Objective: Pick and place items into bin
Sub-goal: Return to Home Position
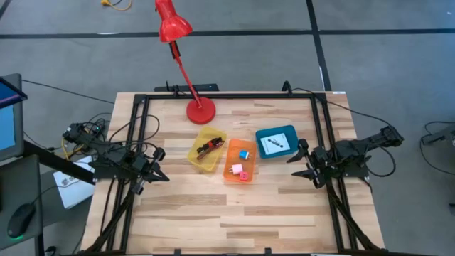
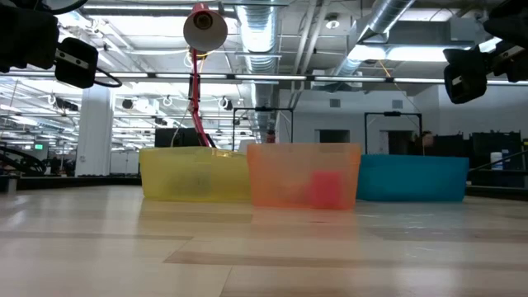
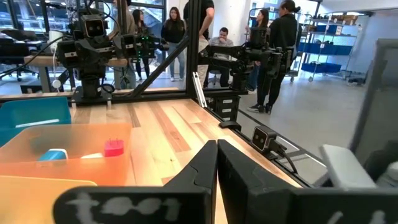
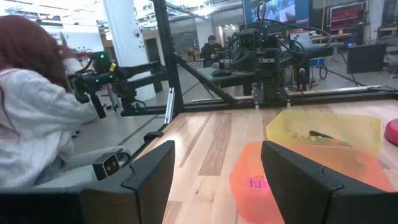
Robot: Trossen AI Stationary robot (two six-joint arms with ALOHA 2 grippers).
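Observation:
Three bins stand side by side mid-table. The yellow bin (image 1: 206, 149) holds a black-and-red cable bundle (image 1: 207, 148). In the orange bin (image 1: 240, 161) lie a blue cube (image 1: 244, 153), a pale pink cube (image 1: 237, 168) and a hot pink cube (image 1: 245, 176). The teal bin (image 1: 276, 141) holds a flat white packet (image 1: 274, 144). My left gripper (image 1: 165, 165) hovers left of the bins, shut and empty, its fingers meeting in the left wrist view (image 3: 216, 162). My right gripper (image 1: 293, 161) hovers right of the bins, open and empty (image 4: 214, 174).
A red desk lamp stands with its base (image 1: 200, 110) near the far edge, its head reaching beyond the table. Black frame rails (image 1: 227, 95) run along the far, left and right sides. Bare wood (image 1: 234, 213) lies in front of the bins. People are beyond the table.

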